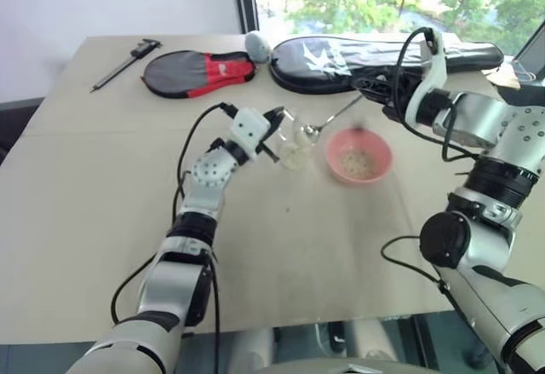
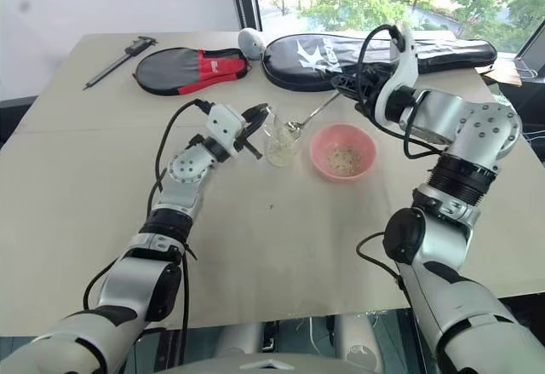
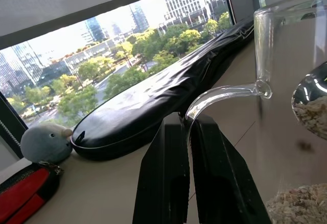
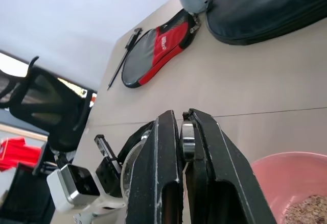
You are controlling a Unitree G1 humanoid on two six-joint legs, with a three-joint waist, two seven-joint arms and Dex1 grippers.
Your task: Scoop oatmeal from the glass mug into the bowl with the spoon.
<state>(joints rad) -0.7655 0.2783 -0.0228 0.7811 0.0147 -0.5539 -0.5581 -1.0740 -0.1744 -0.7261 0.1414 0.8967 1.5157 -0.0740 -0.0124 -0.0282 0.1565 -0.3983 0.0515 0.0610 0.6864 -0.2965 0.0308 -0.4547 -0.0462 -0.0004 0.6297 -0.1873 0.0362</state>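
**Spoon poised over glass mug as oats wait in pink bowl**

On a tan table, a dark caliper lies near the far left corner, beside a black-and-red paddle case. Toward the middle, the left gripper is clamped tight on the handle of the glass mug, which stands upright with oatmeal heaped at its bottom. The spoon slants from the mug's mouth up to the right gripper, whose fingers pinch the handle's end; its bowl, loaded with flakes, hangs inside the rim. Just right of the mug sits the bowl, holding a thin scatter of oats. Along the far edge stretch a grey plush toy and a long black racket bag.
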